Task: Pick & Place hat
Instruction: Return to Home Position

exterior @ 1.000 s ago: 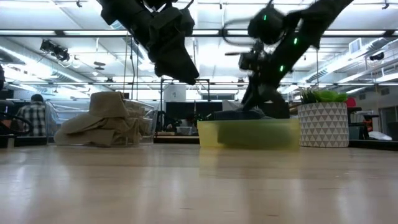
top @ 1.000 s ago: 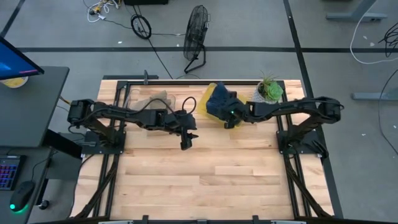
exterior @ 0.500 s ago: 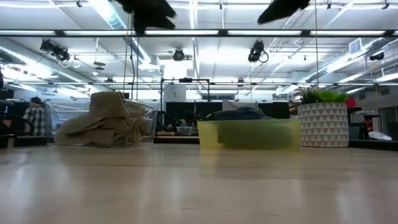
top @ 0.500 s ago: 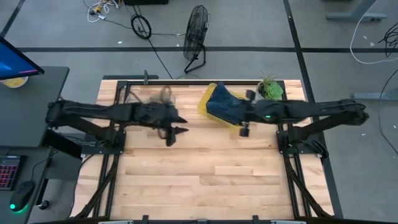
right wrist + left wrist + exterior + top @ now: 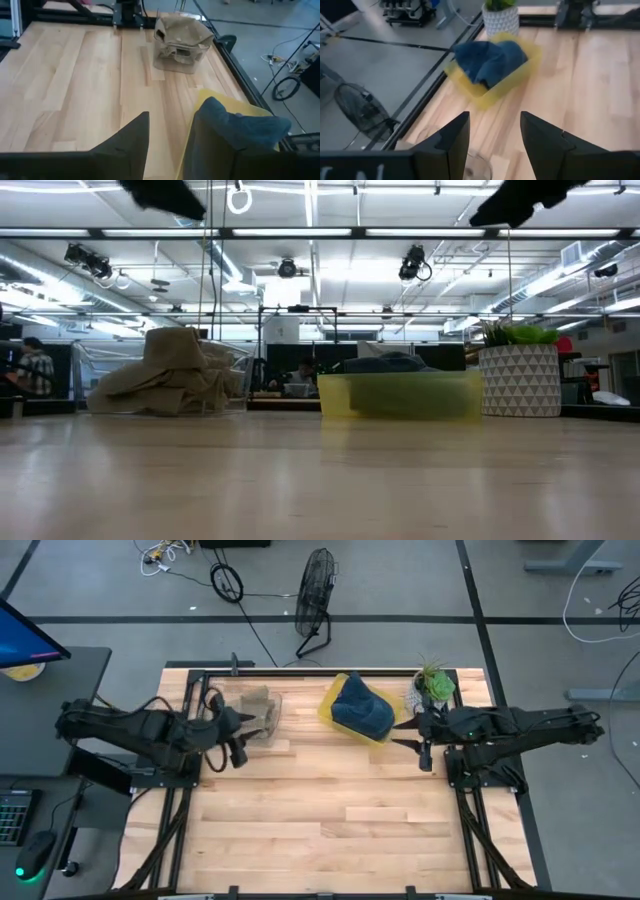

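**Both arms off the bins, caps in place**

Your left gripper [image 5: 236, 743] hangs well left of the yellow bin [image 5: 327, 705], fingers spread and empty. The brown cap [image 5: 255, 708] sits in the transparent bin [image 5: 236, 380], left of the yellow bin. Blue caps [image 5: 360, 712] lie inside the yellow bin. Your right gripper [image 5: 415, 740] hangs just right of it, fingers parted, holding nothing.

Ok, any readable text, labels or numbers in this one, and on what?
"N": white letter on the left gripper housing, left wrist view, cut off at the picture's edge; the rest of the word is out of frame.
Monitor and keyboard beside the table: too small to read.
Yellow bin, plant pot, right gripper: no lettering shows.
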